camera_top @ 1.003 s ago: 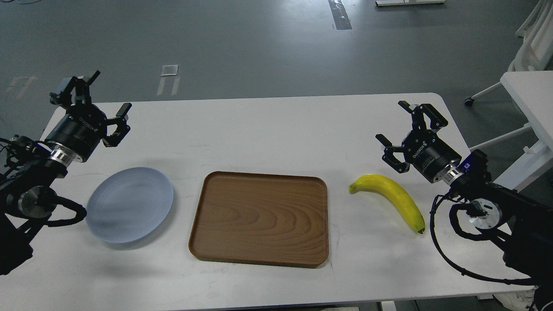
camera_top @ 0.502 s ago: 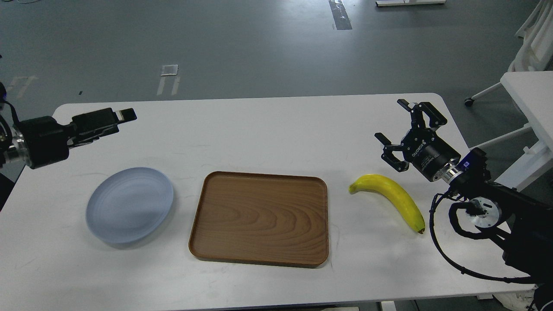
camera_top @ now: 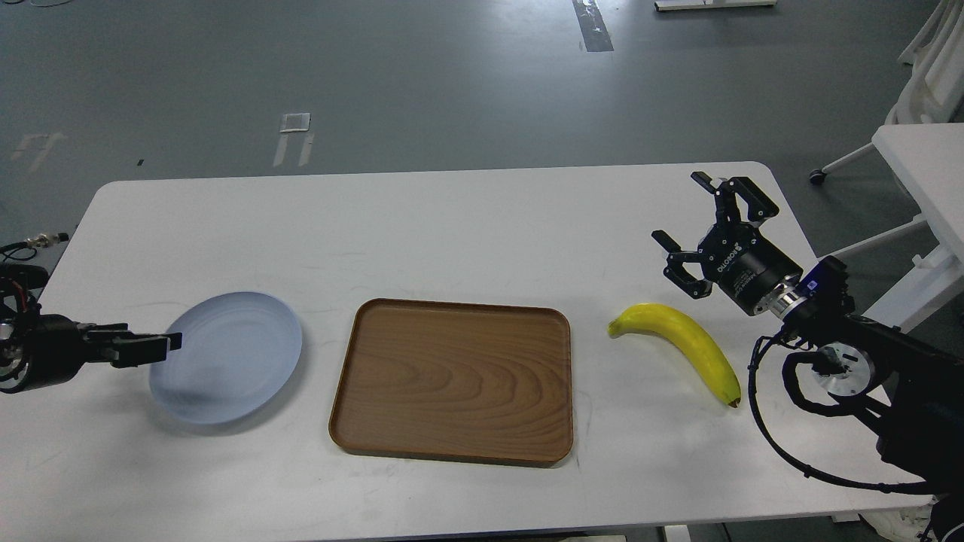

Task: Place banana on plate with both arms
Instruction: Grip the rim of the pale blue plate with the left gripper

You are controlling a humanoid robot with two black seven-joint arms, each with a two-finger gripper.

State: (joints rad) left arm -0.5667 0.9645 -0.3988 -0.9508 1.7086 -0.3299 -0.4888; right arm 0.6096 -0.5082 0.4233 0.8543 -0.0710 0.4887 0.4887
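Observation:
The yellow banana (camera_top: 681, 340) lies on the white table (camera_top: 452, 226) at the right, stem end towards the tray. The pale blue-grey plate (camera_top: 233, 365) lies at the left. My right gripper (camera_top: 678, 208) is open and empty, hovering just behind the banana and apart from it. My left gripper (camera_top: 154, 348) is at the plate's left rim, its tip over the rim. It is seen side-on and dark, so its fingers cannot be told apart. I cannot tell whether it touches the plate.
A rectangular brown wooden tray (camera_top: 452, 380) lies between plate and banana. A second white table (camera_top: 922, 173) stands at the far right beyond the table edge. Grey floor lies behind.
My left arm has swung down and towards me, from behind the plate to the plate's left rim. The right gripper has barely moved. Banana and plate have not moved.

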